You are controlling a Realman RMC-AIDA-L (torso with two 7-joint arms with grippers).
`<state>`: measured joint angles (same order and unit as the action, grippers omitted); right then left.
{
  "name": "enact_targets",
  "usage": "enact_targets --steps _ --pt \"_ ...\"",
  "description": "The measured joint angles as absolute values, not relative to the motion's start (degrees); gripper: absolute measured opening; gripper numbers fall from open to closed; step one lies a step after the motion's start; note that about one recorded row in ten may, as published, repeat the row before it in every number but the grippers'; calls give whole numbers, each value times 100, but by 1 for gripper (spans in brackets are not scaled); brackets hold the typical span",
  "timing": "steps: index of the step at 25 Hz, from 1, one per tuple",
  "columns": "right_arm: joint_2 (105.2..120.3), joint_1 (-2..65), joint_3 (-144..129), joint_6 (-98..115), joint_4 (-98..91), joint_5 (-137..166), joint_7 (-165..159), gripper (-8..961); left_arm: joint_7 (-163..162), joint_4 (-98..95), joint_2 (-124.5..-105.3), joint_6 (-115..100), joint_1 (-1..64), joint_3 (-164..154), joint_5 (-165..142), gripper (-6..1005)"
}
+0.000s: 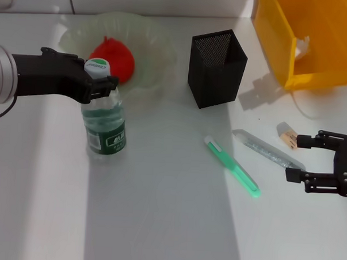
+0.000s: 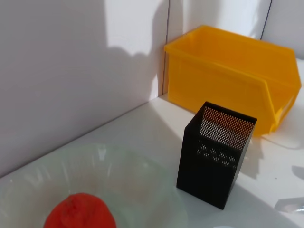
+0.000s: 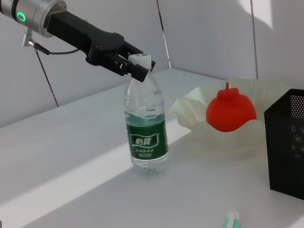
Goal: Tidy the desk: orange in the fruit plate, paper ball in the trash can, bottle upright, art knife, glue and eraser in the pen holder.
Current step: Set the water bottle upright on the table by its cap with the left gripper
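Bottle [image 1: 104,122] stands upright on the table [image 1: 158,221], just in front of the fruit plate [image 1: 157,48]. I see the left end effector [image 1: 100,83] pinching the bottle at the neck, right under the white cap [image 1: 97,66]; the right wrist view shows the same grip from the side [image 3: 137,66].

Orange [image 1: 114,58] sits inside the fruit plate, behind the bottle. Also visible in the left wrist view [image 2: 80,213].

Pen holder [image 1: 217,67] is upright to the right of the plate; I can't see anything inside it through the mesh. Trash can [image 1: 281,48] stands upright at the far right corner, with something white [image 1: 302,48] inside, likely the paper ball.

In front of the pen holder, two stick items lie flat on the table: a green one [image 1: 232,166] and a clear one [image 1: 268,148], near each other but apart. Eraser [image 1: 287,135] lies just behind the clear stick, near its right end.

Right end effector [image 1: 296,158] has its fingers spread, holding nothing, low over the table with the eraser just beside its upper finger [image 1: 311,140].
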<state>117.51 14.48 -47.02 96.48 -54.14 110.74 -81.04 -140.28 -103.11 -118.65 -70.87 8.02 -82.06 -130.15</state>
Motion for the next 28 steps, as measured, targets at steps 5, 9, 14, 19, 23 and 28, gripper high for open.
enact_targets --steps 5,9,14,19,23,28 --pt "11750 1466 -4702 9651 -5414 11074 -8144 817 -13864 -10301 -11865 -7008 721 -8106 -12860 460" --pt "11750 1468 -4702 9650 -5414 11074 -8175 818 -13852 -10269 -11859 -7008 721 -8070 -12854 462" --pt "11747 1476 -4708 9652 -5418 11112 -8228 818 -13850 -10261 -11856 -6981 730 -8057 -12855 465" --pt "11742 1487 -4711 9658 -5420 11141 -8237 818 -13849 -10251 -11856 -6929 718 -8004 -12848 467" --pt "11742 1494 -4711 9659 -5423 11151 -8237 818 -13890 -10186 -11861 -6961 734 -7992 -12841 469" --pt "11744 1494 -4711 9659 -5423 11216 -8237 818 -13886 -10186 -11865 -6979 734 -8022 -12838 472"
